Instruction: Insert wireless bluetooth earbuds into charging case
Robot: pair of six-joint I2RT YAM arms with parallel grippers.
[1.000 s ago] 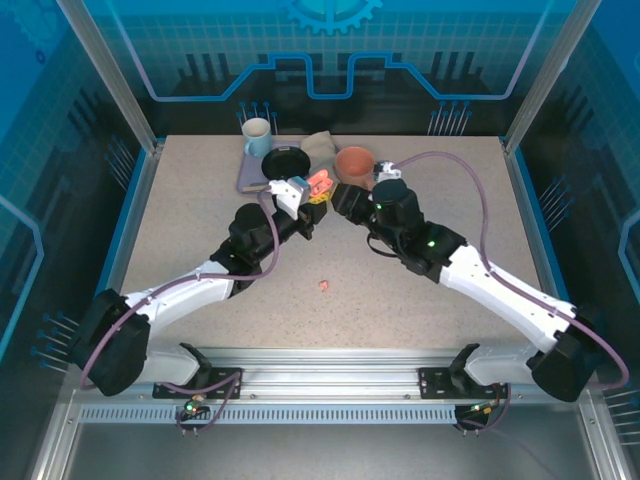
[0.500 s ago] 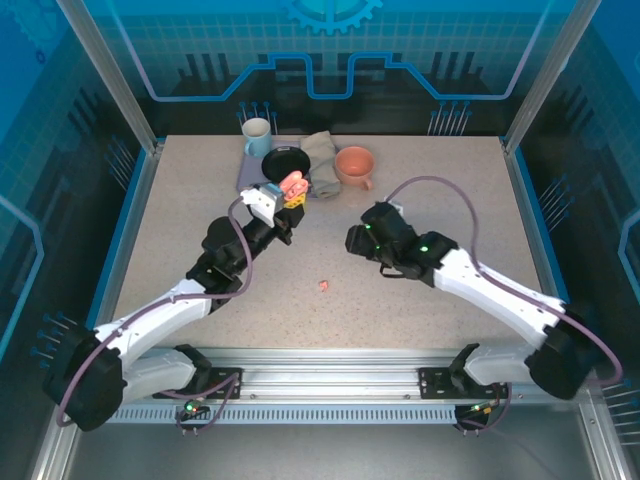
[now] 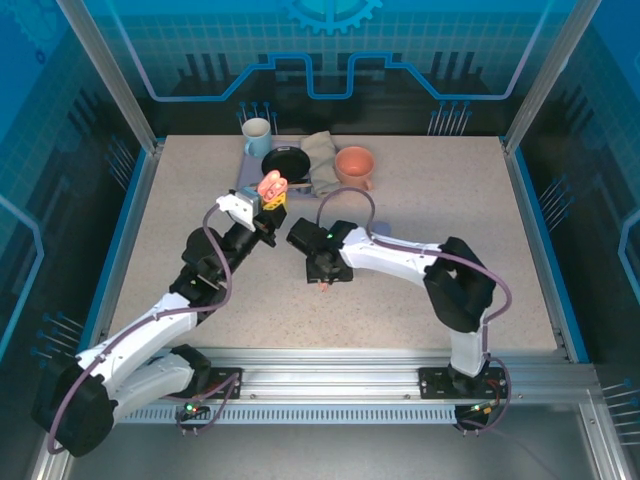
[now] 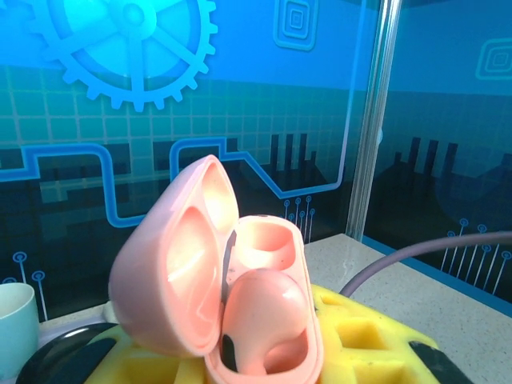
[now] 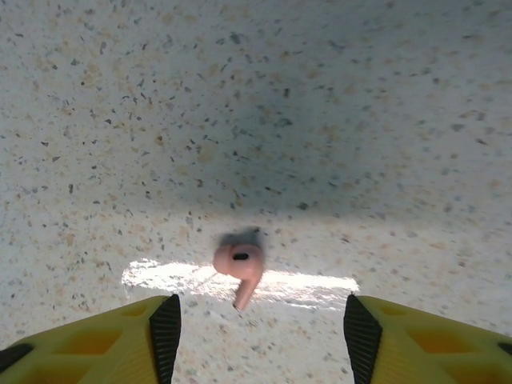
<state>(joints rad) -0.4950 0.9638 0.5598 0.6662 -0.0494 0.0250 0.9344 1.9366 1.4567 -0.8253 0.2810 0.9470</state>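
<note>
Now my right tool [image 5: 260, 328] hangs wide over a coral-pink earbud [image 5: 240, 264] lying on the bench [image 5: 336, 96] between its fingers. My left tool [image 3: 270, 194] grips the open pink case [image 4: 240, 304], one bud [image 4: 264, 308] seated inside. Mug [image 3: 256, 132], dish [image 3: 286, 161], cloth [image 3: 322, 160] and bowl [image 3: 354, 163] crowd just behind it.

Speckled tabletop [image 3: 450, 200] enclosed by blue panels [image 3: 330, 50] (gear motif).
</note>
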